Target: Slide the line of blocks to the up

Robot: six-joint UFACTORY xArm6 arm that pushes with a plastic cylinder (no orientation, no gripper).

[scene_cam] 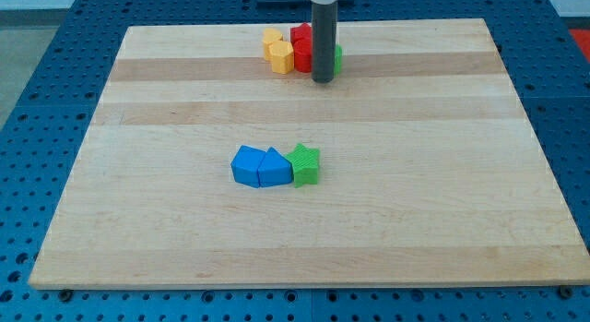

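Observation:
A short line of blocks lies near the board's middle: a blue block (245, 165), a second blue block (273, 167) with a pointed top, and a green star block (305, 164), touching side by side. My tip (323, 80) rests on the board near the view's top, well above that line. It stands against a cluster of two yellow blocks (277, 51), red blocks (301, 47) and a green block (337, 57), which the rod partly hides.
The wooden board (138, 220) lies on a blue perforated table (37, 128). The top cluster sits close to the board's upper edge.

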